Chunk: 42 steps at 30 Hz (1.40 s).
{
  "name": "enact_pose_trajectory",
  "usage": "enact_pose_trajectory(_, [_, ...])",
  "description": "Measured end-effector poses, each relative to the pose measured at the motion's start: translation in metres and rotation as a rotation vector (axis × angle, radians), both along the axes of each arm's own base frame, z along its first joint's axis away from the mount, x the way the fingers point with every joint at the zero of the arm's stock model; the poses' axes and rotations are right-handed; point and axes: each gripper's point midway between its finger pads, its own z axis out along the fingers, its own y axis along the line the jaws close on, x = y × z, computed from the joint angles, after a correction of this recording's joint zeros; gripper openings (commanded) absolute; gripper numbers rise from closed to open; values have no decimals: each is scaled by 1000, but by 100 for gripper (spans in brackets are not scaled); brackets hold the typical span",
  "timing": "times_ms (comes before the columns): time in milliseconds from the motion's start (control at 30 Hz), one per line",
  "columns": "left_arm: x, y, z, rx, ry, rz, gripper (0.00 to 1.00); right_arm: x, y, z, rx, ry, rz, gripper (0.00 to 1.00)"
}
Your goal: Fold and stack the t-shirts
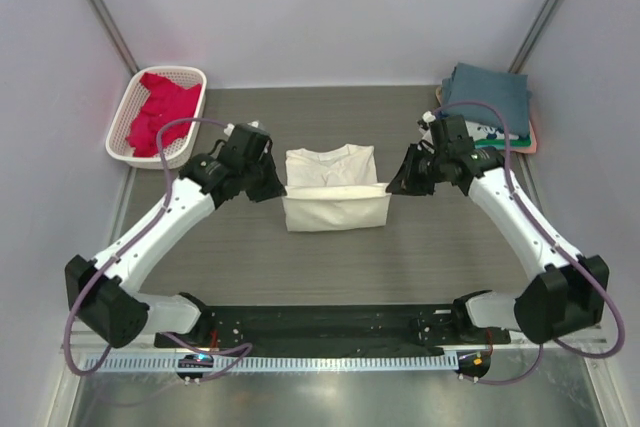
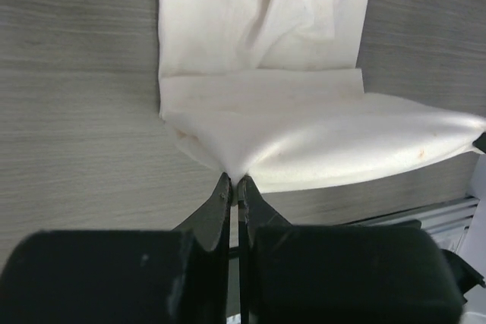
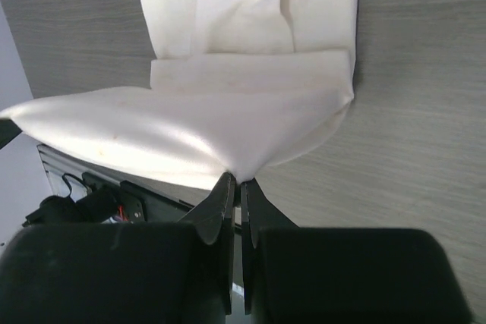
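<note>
A cream t-shirt [image 1: 333, 187] lies mid-table, its near part lifted and stretched between both grippers. My left gripper [image 1: 278, 190] is shut on the shirt's left corner [image 2: 231, 168]. My right gripper [image 1: 392, 187] is shut on its right corner [image 3: 243, 172]. The collar end [image 1: 330, 159] rests flat on the table. In both wrist views the raised cloth [image 2: 342, 142] [image 3: 152, 138] folds over the lower layer. A crimson-pink t-shirt [image 1: 158, 112] lies crumpled in the basket. A stack of folded t-shirts, slate-blue on top [image 1: 488, 97], sits at the back right.
The white lattice basket [image 1: 190, 77] stands at the back left corner. A black base plate [image 1: 320, 327] and a metal rail [image 1: 330, 362] run along the near edge. Grey walls close in the table on three sides.
</note>
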Motion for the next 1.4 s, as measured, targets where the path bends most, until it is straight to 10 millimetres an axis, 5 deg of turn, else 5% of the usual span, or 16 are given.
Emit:
enact_pose_trajectory(533, [140, 16, -40, 34, 99, 7, 0, 136, 12, -41, 9, 38, -23, 1])
enact_pose_trajectory(1000, [219, 4, -96, 9, 169, -21, 2, 203, 9, -80, -3, 68, -59, 1])
enact_pose_trajectory(1067, [225, 4, -101, 8, 173, -19, 9, 213, 10, -89, 1, 76, -59, 7])
enact_pose_trajectory(1100, [229, 5, -103, 9, 179, -16, 14, 217, 10, -94, 3, 82, -59, 31])
enact_pose_trajectory(1133, [233, 5, -104, 9, 181, -14, 31, 221, 11, -98, 7, 87, -59, 43])
enact_pose_trajectory(1200, [241, 7, -105, 15, 183, -14, 46, 230, 10, -111, 3, 98, -59, 61])
enact_pose_trajectory(1233, [248, 7, -104, 15, 174, -12, 71, 234, 8, -114, 4, 101, -67, 64])
enact_pose_trajectory(1267, [255, 8, -100, 16, 165, -14, 80, 237, 6, -117, -3, 107, -71, 66])
enact_pose_trajectory(1333, [274, 8, -86, 9, 115, -16, 93, 241, -1, -117, -16, 106, -87, 68])
enact_pose_trajectory(1400, [285, 9, -65, 1, 64, -17, 93, 242, -4, -104, -21, 83, -94, 68])
